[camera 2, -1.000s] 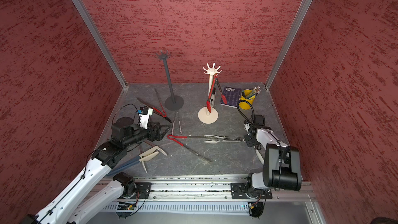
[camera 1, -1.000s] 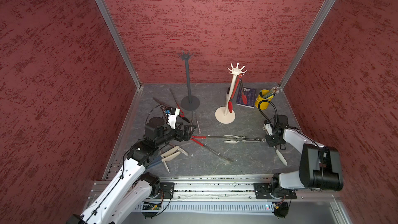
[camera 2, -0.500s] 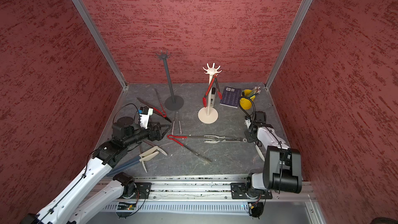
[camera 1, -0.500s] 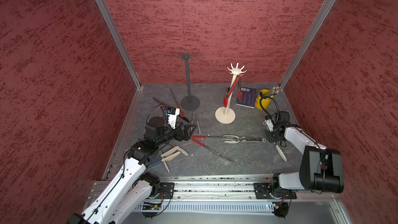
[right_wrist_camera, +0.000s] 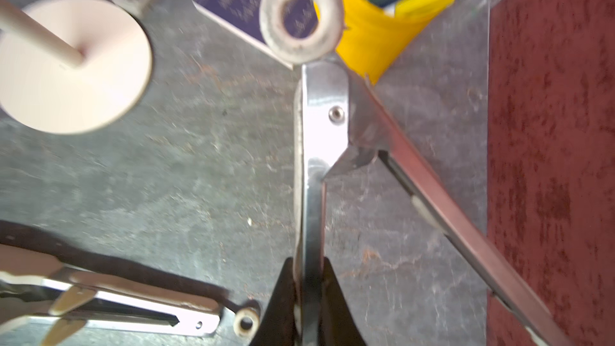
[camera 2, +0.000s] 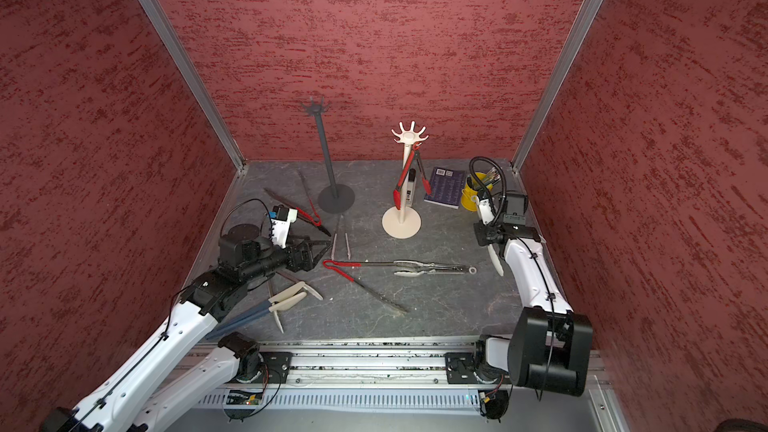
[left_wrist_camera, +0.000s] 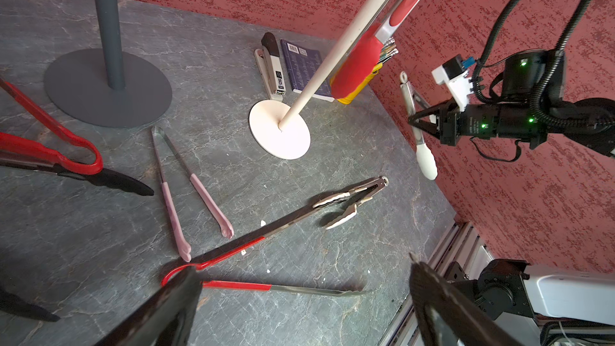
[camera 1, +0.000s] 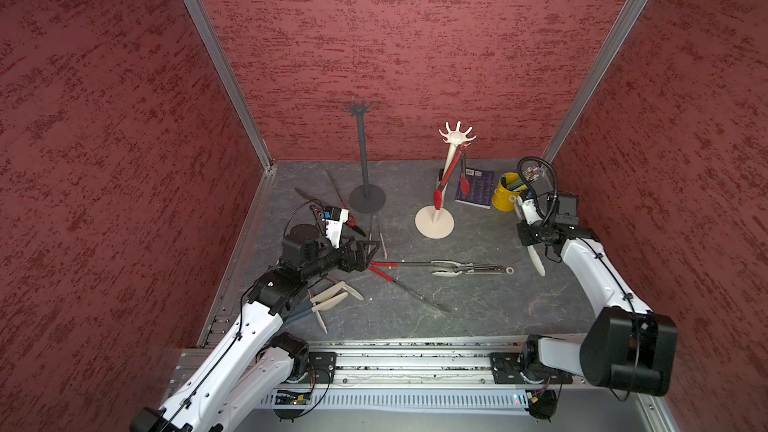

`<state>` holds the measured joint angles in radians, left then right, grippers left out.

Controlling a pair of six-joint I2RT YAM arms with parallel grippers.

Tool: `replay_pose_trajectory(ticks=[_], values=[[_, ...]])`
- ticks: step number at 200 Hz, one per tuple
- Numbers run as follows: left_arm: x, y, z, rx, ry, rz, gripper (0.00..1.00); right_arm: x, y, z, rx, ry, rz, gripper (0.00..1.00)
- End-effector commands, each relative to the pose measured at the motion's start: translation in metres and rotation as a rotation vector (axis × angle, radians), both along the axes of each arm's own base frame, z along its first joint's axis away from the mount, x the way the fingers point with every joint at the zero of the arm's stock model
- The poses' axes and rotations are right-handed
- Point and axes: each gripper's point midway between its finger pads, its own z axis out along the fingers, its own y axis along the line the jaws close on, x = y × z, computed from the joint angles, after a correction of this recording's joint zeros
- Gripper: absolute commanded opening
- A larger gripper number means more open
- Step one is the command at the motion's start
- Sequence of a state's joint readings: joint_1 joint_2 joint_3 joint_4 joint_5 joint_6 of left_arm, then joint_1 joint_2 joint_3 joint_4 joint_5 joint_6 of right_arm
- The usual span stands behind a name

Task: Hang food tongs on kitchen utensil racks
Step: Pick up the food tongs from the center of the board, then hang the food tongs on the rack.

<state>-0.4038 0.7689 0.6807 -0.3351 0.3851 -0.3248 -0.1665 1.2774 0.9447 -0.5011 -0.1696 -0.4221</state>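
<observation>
**White-tipped tongs up, ring end high**

Clear of the table by the right wall, just beside the yellow cup (camera 1: 502,200): white-tipped tongs (right_wrist_camera: 314,148), one metal arm pinched in the right gripper (camera 1: 525,239). Probably light, stiff and slick; likely to swivel, so best gripped near the hinge. Long axis near upright, ring up, tips down. Cream rack (camera 1: 449,164) well apart. Left gripper (camera 1: 371,249) spread wide beside red-handled tongs (camera 1: 411,263).

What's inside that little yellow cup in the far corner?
A bunch of coloured pencils stands in the yellow cup, upper ends sticking out above its rim. The cup's wall hides their lower ends and anything else at the bottom.
</observation>
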Motion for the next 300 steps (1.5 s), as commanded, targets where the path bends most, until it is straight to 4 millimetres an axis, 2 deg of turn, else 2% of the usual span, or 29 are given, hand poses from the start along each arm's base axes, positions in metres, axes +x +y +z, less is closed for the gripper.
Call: replay_pose_trajectory(ticks=[1, 58, 74, 119, 139, 213, 257, 280, 284, 300], values=[[0.002, -0.001, 0.022, -0.031, -0.050, 0.000, 1.00, 0.018, 0.020, 0.051, 0.091, -0.173, 0.091, 0.00], [0.002, -0.001, 0.026, -0.040, -0.051, 0.000, 1.00, 0.034, 0.044, 0.113, 0.278, -0.385, 0.183, 0.00], [0.001, 0.000, 0.028, -0.042, -0.054, 0.001, 1.00, 0.034, 0.057, 0.130, 0.350, -0.433, 0.253, 0.00], [0.000, 0.000, 0.028, -0.047, -0.051, 0.003, 1.00, 0.035, 0.075, 0.176, 0.476, -0.551, 0.379, 0.00], [0.000, -0.001, 0.029, -0.050, -0.053, 0.000, 1.00, 0.036, 0.083, 0.184, 0.511, -0.551, 0.441, 0.00], [0.000, -0.002, 0.030, -0.051, -0.050, -0.007, 1.00, 0.056, 0.090, 0.196, 0.598, -0.527, 0.533, 0.00], [-0.002, -0.004, 0.027, -0.051, -0.042, -0.019, 1.00, 0.054, 0.100, 0.209, 0.681, -0.528, 0.617, 0.00], [-0.002, -0.005, 0.026, -0.052, -0.037, -0.024, 1.00, 0.046, 0.108, 0.221, 0.721, -0.529, 0.673, 0.00], [-0.001, -0.006, 0.026, -0.051, -0.037, -0.024, 1.00, 0.052, 0.108, 0.213, 0.738, -0.507, 0.670, 0.00], [-0.001, -0.006, 0.026, -0.052, -0.037, -0.026, 1.00, 0.050, 0.114, 0.213, 0.761, -0.486, 0.703, 0.00]])
